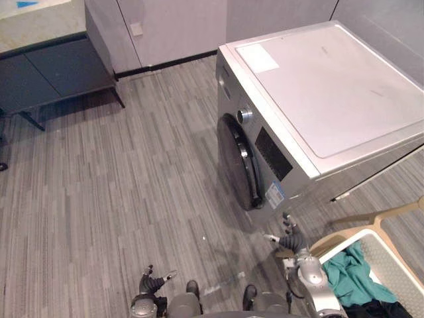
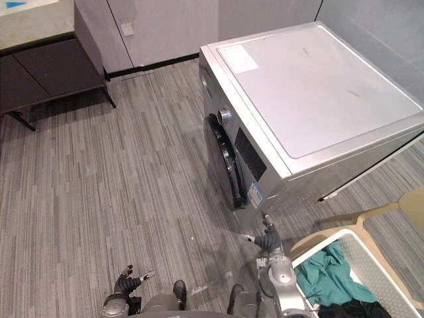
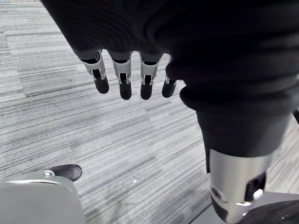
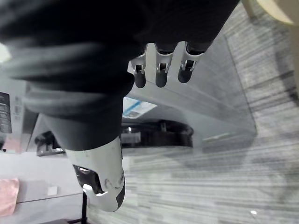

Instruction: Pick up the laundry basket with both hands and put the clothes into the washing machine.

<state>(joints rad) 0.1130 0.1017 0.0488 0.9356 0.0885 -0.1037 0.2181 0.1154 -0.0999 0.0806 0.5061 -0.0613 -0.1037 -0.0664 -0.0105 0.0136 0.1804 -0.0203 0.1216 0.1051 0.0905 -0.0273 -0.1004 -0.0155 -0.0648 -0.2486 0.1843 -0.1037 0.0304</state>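
The basket (image 1: pixel 349 242) is sitting at the lower right against a wooden chair (image 1: pixel 387 214), with green clothes (image 1: pixel 354 275) lying in it. The right hand (image 1: pixel 291 240) is hovering near its rim, fingers relaxed, grasping nothing. The left hand (image 1: pixel 151 283) is hanging over the floor (image 1: pixel 119 185), well apart, also relaxed and empty. The washer (image 1: pixel 324 93) is standing behind

Laundry corner of an office-like room: front-loading washing machine (image 1: pixel 318 99) at 2 o'clock; basket (image 1: pixel 391 255) of clothes (image 1: pixel 354 275) at 5 o'clock; dark cabinet (image 1: pixel 53 66) at 10 o'clock; grey striped carpet floor (image 1: pixel 132 199).
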